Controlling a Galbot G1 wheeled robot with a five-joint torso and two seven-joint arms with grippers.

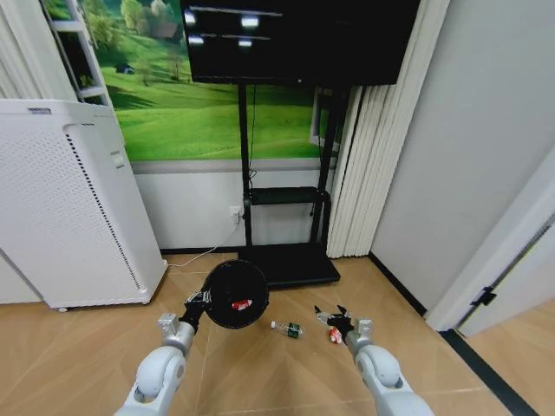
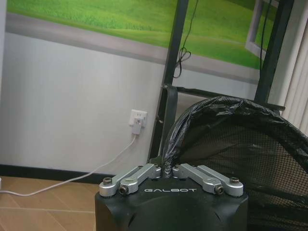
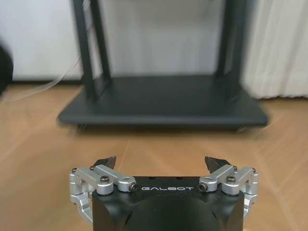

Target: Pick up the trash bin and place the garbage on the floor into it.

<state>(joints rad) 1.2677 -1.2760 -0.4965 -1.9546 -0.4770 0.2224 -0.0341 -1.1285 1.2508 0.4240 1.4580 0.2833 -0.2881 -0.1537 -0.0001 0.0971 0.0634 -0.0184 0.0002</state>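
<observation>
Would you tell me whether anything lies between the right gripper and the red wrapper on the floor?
Nothing visible does. The right gripper hangs open directly by the red wrapper, with bare floor around. The bottle lies off toward the trash bin.

I'm looking at a home-like living room: herringbone wood floor [image 1: 260, 373], a TV [image 1: 295, 39] on a black stand [image 1: 286, 260] at 12 o'clock, a meadow mural [image 1: 199, 113] behind it, white curtains [image 1: 364, 173] at 1 o'clock, a white air purifier [image 1: 69, 208] at 10 o'clock.
</observation>
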